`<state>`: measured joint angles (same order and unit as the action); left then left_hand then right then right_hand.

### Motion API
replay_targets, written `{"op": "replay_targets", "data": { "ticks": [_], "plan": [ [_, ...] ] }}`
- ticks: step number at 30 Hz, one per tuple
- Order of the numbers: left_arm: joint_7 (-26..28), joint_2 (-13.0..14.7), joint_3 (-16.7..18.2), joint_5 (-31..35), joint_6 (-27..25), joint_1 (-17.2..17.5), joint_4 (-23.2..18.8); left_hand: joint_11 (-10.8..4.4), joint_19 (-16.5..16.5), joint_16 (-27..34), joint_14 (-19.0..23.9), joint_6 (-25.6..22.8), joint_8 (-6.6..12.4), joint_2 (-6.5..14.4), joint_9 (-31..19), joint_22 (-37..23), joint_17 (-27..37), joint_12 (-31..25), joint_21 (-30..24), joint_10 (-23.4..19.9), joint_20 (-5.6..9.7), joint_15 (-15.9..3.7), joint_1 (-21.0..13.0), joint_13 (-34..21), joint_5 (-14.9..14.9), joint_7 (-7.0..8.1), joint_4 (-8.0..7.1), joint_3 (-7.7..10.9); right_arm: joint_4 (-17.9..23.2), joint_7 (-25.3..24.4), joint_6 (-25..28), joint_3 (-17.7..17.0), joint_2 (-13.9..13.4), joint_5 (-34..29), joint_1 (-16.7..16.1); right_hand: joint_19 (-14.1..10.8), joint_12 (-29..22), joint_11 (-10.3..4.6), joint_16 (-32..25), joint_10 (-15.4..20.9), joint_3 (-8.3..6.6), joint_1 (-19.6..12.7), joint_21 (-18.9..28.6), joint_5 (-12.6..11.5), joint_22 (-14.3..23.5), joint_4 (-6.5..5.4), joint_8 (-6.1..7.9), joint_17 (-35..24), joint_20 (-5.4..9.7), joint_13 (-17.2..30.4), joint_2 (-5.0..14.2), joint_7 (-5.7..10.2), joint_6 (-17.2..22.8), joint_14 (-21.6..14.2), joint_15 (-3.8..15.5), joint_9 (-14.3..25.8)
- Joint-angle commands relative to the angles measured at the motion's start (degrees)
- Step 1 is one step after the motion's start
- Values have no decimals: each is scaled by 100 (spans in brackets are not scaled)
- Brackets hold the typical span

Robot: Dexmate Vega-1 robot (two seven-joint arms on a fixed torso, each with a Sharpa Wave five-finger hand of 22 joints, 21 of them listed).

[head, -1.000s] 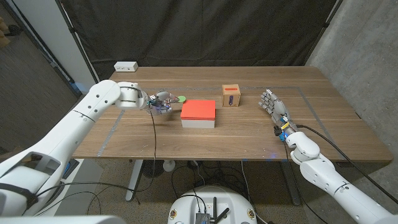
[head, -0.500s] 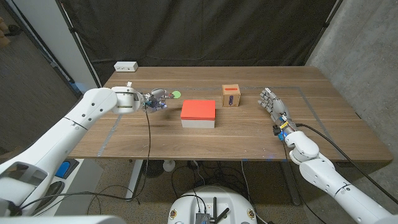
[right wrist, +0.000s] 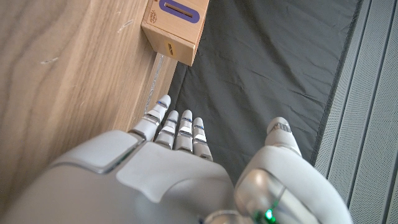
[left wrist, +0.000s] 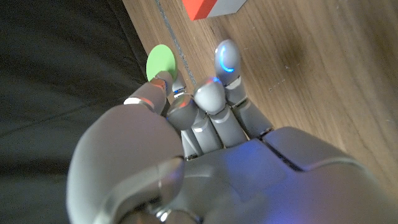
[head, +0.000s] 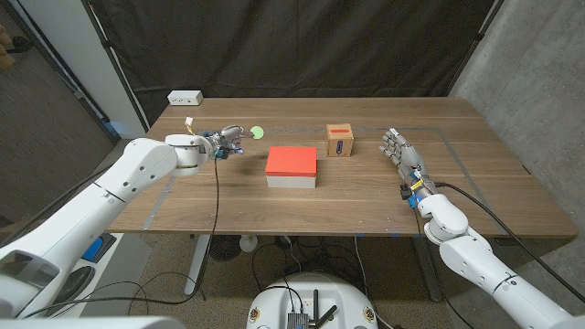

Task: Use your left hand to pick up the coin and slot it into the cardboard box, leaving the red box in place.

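Coin [left wrist: 160, 62] at L fingers [left wrist: 211, 96], wrist cam

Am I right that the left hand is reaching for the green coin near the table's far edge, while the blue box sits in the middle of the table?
Not quite: the box in the middle is red-topped, not blue, as the head view shows. The rest holds: the left hand is by the green coin near the far edge.

The robot's left hand [head: 224, 143] lifts the small round green coin [head: 258, 132] up. It moves the coin toward the table's far side.
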<state>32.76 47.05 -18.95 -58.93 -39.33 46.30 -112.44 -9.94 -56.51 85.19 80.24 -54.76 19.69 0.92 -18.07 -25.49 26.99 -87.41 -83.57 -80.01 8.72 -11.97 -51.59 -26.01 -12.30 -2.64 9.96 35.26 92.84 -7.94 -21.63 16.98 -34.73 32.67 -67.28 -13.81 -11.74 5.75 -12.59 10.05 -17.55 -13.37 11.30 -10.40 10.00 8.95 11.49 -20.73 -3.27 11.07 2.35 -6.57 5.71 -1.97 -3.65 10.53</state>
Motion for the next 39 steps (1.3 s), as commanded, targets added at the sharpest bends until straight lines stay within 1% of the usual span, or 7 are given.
{"op": "replay_targets", "data": {
  "ticks": [1,7,13,21,29,36,39],
  "plan": [
    [183,41,-399,1562,696,122,-475,-37,54,38,-31,2,-16,3,-7,19,84,-3,-64,4,349,-6,-15,-85,5,26,-14,43,63,-86,-99,-37,60,-6,-158,-62,0,-10,-35,45,-17,-26,16,-5,7,-39,-15,1,-4,10,-15,-28,38,-26,-10,9],
    [361,-43,-707,2608,871,71,-629,-42,82,15,-46,-21,-19,2,-17,63,103,16,-119,-7,351,-6,-16,-94,5,35,-3,67,93,-113,-155,-67,86,12,-241,-62,1,-11,-35,47,-17,-27,15,-5,7,-40,-14,3,-6,11,-15,-15,46,-29,-16,10],
    [289,-152,-969,3555,1106,-30,-565,-31,108,22,-43,-32,-34,-5,-4,94,144,16,-153,-16,350,-5,-22,-113,4,43,2,85,179,-169,-203,-110,86,0,-356,-67,4,-12,-34,44,-17,-28,15,-5,7,-40,-15,4,-8,11,-15,-21,46,-27,-4,10],
    [-72,-331,-1052,4159,1216,-103,-462,4,124,57,-28,-50,-41,-8,3,105,220,-13,-197,-27,352,-3,-32,-170,3,43,5,107,335,-274,-223,-177,57,-42,-544,-71,5,-12,-35,48,-16,-29,15,-5,7,-41,-15,7,-5,11,-15,-25,50,-32,-14,10],
    [-308,-519,-1167,4678,1055,-287,-451,-11,154,50,-32,-71,-46,-18,3,149,272,-13,-249,-32,352,-3,-35,-222,6,59,2,125,409,-294,-312,-231,75,-40,-675,-129,-1,-12,-40,73,-16,-31,35,-5,7,-41,-12,10,32,12,-14,-30,61,-44,6,11],
    [-288,-601,-1602,5705,649,-647,-503,-27,161,12,-43,-99,-53,-41,6,193,273,-38,-309,-37,351,-4,-42,-295,8,85,3,129,447,-313,-368,-247,102,-76,-740,-193,-9,-13,-60,102,-19,-40,53,-7,5,-38,-11,12,69,12,-11,-46,69,-98,20,11],
    [-439,-668,-1715,5957,593,-778,-451,-31,165,28,-29,-112,-52,-43,10,198,298,-21,-318,-32,351,-4,-42,-282,8,94,2,131,447,-310,-393,-256,120,-63,-767,-207,-7,-11,-60,103,-21,-43,56,-7,5,-37,-9,12,74,12,-9,-47,75,-100,12,11]
  ]
}}
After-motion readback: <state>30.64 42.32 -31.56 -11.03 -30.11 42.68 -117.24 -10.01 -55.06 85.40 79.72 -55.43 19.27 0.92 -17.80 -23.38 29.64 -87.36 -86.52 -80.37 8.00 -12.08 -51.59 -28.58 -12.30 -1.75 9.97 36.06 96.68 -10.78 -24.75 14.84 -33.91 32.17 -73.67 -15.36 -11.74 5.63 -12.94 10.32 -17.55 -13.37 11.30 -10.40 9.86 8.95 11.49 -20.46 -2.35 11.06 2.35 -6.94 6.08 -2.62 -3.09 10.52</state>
